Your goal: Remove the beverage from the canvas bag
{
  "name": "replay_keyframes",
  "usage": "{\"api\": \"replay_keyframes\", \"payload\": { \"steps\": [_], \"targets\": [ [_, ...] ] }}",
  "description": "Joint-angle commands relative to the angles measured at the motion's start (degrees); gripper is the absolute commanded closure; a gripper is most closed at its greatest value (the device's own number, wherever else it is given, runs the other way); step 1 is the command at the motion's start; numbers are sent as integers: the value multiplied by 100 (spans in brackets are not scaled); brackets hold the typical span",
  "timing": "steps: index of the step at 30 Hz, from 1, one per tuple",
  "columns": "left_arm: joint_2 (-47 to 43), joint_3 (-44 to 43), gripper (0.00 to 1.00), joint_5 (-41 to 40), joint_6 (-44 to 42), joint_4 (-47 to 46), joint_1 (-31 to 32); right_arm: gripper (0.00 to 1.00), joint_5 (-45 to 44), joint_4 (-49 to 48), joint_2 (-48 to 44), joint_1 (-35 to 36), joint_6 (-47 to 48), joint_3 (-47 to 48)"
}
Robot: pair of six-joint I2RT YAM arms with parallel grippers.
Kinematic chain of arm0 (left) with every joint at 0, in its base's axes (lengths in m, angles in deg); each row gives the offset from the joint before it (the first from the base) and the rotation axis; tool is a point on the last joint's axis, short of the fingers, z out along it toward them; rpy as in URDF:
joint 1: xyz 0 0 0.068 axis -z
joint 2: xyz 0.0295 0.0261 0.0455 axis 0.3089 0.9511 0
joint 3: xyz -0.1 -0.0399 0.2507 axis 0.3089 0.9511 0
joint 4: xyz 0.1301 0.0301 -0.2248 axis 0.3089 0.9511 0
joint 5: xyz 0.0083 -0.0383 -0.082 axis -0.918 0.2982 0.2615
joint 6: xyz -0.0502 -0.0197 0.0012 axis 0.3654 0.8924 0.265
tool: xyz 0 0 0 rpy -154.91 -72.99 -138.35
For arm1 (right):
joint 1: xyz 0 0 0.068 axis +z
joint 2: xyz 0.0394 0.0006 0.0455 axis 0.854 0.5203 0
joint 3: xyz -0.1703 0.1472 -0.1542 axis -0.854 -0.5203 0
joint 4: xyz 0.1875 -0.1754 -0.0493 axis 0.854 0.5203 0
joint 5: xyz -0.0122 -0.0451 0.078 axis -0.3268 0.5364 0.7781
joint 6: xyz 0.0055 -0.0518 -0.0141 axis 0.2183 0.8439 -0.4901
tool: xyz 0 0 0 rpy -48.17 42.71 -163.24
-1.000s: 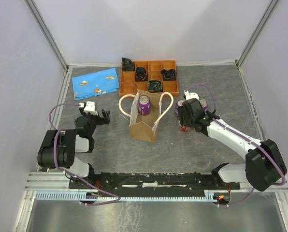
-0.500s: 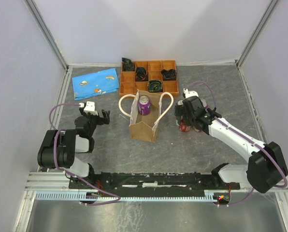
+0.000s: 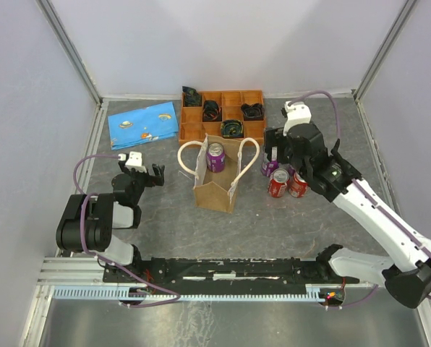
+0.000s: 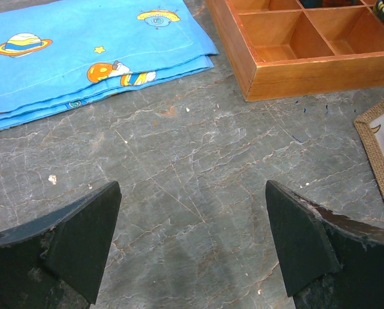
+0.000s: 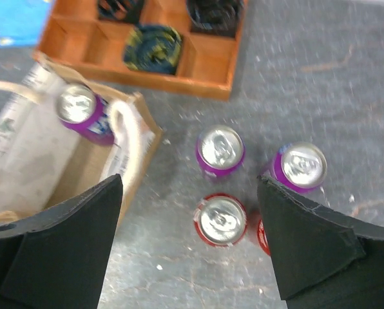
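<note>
**One purple can in the bag, both my grippers empty**

My right gripper hangs above the table with its jaws spread wide and nothing between them. Below it, on the grey table just right of the canvas bag, stands a cluster of upright cans. There are two purple cans on the far side and a red can nearer. A second red one is partly hidden behind my right finger.

The canvas bag stands upright in the middle of the table, just near of the orange tray, with its mouth open. Its cream rope handles loop out to the left and right. The beverage, a purple can, sits upright inside the bag against the far wall, silver top showing.

My left gripper is low over bare table, well left of the bag, jaws also wide apart and holding nothing. A blue cloth printed with planets lies flat at the far left, beside the tray.
</note>
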Motion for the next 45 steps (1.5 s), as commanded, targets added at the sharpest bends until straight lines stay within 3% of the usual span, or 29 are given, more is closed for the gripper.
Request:
{"api": "replay_keyframes", "payload": {
  "steps": [1,8,17,28,36,45],
  "targets": [
    [-22,17,1,76,-278,-319,-24,9,-188,-280,225,403,404,819],
    [-24,17,1,75,-278,-317,-24,16,247,-599,1302,877,666,1696],
    [-25,17,1,75,-278,-321,-19,33,1115,-608,2778,1017,633,2420],
    [-22,12,1,75,-278,-323,-25,30,1050,-647,3846,1020,364,2696],
    [-18,17,1,71,-279,-322,-24,16,880,-550,4405,996,328,2915],
    [-20,17,1,74,-278,-318,-21,15,881,-581,4764,811,200,2944]
  ]
}}
